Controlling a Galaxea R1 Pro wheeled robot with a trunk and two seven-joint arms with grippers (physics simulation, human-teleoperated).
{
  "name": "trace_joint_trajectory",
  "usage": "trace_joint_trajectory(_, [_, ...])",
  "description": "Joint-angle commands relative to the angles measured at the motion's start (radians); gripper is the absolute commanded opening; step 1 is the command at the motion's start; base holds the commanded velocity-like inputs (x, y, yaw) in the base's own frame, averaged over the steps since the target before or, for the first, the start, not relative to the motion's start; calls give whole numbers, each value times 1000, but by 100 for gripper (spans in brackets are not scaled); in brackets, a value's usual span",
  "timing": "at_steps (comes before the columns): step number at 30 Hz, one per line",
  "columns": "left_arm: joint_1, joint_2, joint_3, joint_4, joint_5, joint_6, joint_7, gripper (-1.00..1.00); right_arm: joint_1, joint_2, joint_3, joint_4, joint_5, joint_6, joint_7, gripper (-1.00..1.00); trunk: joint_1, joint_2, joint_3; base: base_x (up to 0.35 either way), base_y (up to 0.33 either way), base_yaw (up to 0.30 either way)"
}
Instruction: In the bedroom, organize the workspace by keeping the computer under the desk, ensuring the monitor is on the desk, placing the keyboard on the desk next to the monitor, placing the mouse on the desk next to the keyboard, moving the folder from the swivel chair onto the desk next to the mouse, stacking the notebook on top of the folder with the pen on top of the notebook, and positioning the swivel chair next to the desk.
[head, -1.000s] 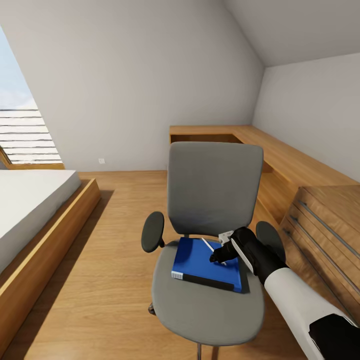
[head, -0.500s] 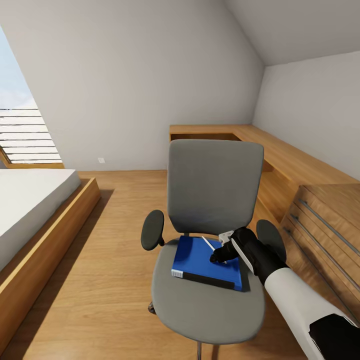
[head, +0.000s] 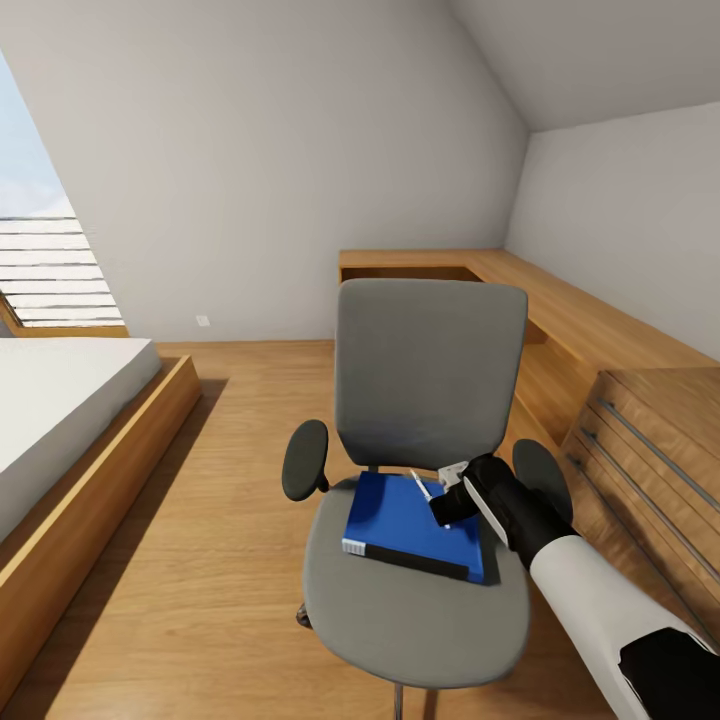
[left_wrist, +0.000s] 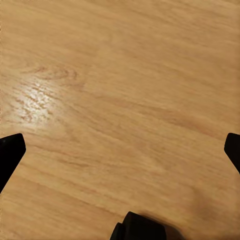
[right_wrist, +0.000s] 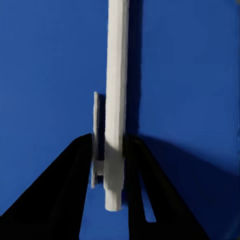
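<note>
The grey swivel chair (head: 430, 375) stands in front of me on the wooden floor. On its seat lies the blue folder (head: 395, 520) (right_wrist: 50, 75). My right gripper (head: 440, 512) (right_wrist: 112, 165) hovers over the folder's right part, shut on the thin white pen (head: 420, 484) (right_wrist: 116, 100). The pen is held near one end, and its free end points toward the chair's backrest, raised a little off the folder. My left gripper (left_wrist: 120, 150) is open over bare wooden floor, with nothing between its black fingertips (left_wrist: 10, 155).
A bed (head: 60, 410) on a wooden frame stands at the left. A light wooden drawer unit (head: 650, 440) is close on the right of the chair, and a wooden ledge (head: 520, 280) runs along the back right walls. Open floor lies between bed and chair.
My right gripper has closed on the pen, whose free end has come up off the folder. The chair and folder have not moved.
</note>
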Motion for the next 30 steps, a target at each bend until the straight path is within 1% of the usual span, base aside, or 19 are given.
trace_joint_trajectory(1, [-1, 1, 8, 1, 0, -2, -9, 100, -1, -2, 4, -1, -4, 4, -1, -100, 0, 0, -1, 0, 0, 0])
trace_joint_trajectory(24, [-1, 3, 8, 1, 0, -2, -9, 100, -1, -3, 5, -2, -5, 6, -1, -100, 0, 0, -1, 0, 0, 0])
trace_joint_trajectory(30, [-2, 4, 9, 1, 0, -2, -9, 100, -1, -2, 8, -2, -5, 6, -1, -100, -23, 42, 18, 0, 0, 0])
